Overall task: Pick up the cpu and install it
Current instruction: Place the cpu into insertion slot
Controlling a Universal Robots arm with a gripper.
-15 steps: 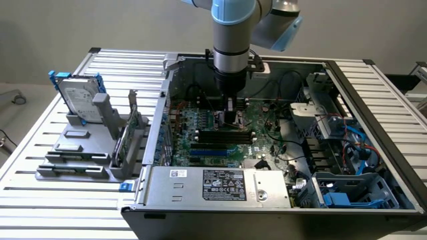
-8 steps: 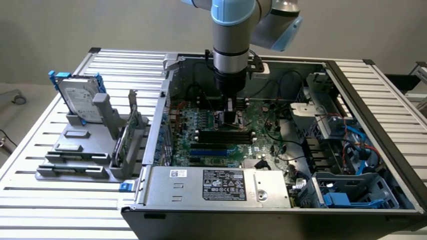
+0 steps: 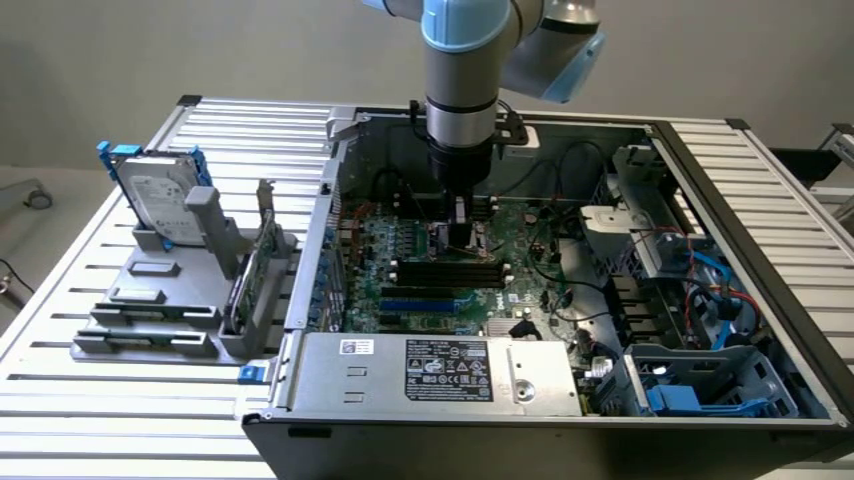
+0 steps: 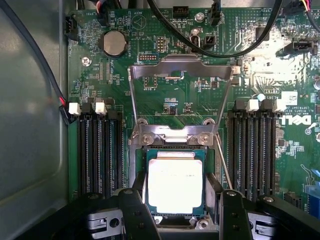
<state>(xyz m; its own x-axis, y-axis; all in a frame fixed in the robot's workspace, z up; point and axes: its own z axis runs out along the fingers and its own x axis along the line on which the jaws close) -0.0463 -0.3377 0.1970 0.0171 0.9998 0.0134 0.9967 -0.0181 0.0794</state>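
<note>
Working back from the near edge of the bench (image 3: 80,400): the open pc case (image 3: 561,445) sat right along that edge and took up most of the exterior view's right side. There were bare slats showing on the left.

Against the case's near wall was the power supply (image 3: 441,370), and a blue drive cage (image 3: 701,395) sat in the near corner on the exterior view's right. On the left part of the bench, just beside the case, stood a grey parts rack (image 3: 147,320). At its far end a hard drive (image 3: 158,205) in a blue bracket stood upright.

Behind the power supply lay the motherboard (image 3: 454,300). The arm (image 3: 467,90) came straight down into the middle of the case, clear of the walls all round, and the gripper (image 3: 462,238) hung low over the board.

In the wrist view the cpu (image 4: 175,182) was lying flat and square in the socket (image 4: 175,139), silver top up. The fingers (image 4: 136,212) were spread wide, one on either side of the chip. A dark strip showed beside the chip's edge, but the fingers had it clamped.

Pretty tight spot too: banks of memory slots (image 4: 97,150) ran close along both sides of the socket. Beyond the chip the load plate (image 4: 182,61) stood flipped open, and past that was the coin battery (image 4: 114,42).
</note>
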